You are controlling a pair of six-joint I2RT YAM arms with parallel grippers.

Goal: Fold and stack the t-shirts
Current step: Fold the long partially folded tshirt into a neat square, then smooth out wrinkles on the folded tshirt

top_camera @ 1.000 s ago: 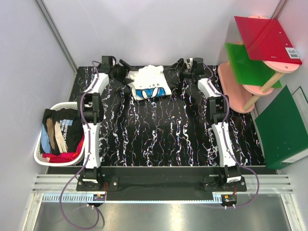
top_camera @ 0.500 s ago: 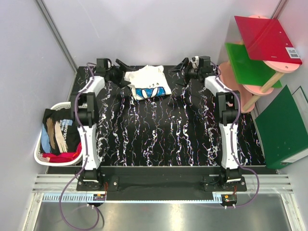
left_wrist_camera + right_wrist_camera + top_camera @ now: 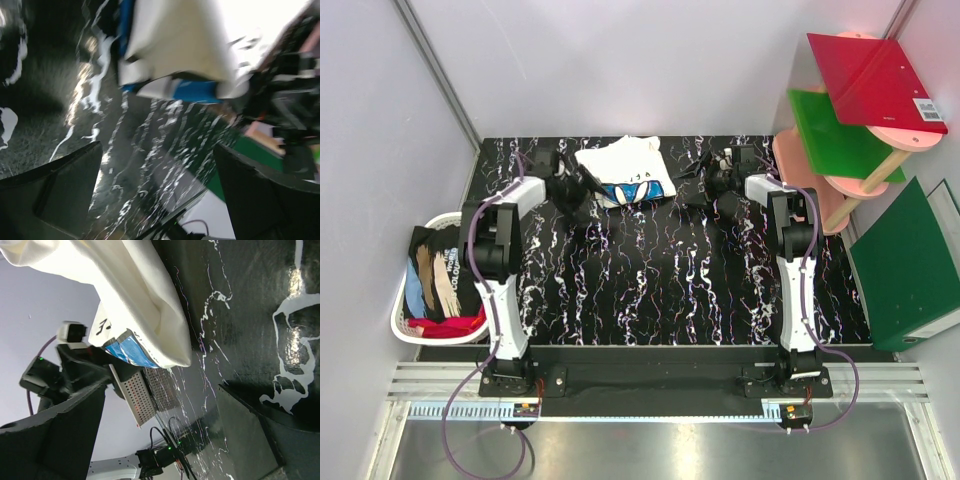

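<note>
Cream-white t-shirt (image 3: 623, 170), folded into a rumpled bundle with a blue-and-white print panel at its near edge, lies at the far middle of the counter (image 3: 660, 290), between the two claws. The left claw (image 3: 580, 195) sits just beside the bundle's left edge, its fingers spread wide with nothing between them. Its wrist view (badly blurred) shows the cloth (image 3: 180, 50) ahead of the open fingers (image 3: 50, 200), not inside them. The right claw (image 3: 693, 183) is on the bundle's right, a little apart from it, likewise spread and empty. From its wrist camera the shirt (image 3: 145, 305) lies beyond the fingertips, with dark lettering and the blue patch along its folded edge.

Both arms reach from the near edge to the far part of the black, white-veined counter. Off its left edge stands a white basket (image 3: 398, 312) holding more tees: a black tee with tan streaks (image 3: 445, 268) on top and a red tee (image 3: 455, 325) at the near side. At the far right a pink tiered stand (image 3: 805, 195) carries a red board (image 3: 875, 75) and a green board (image 3: 835, 135).
</note>
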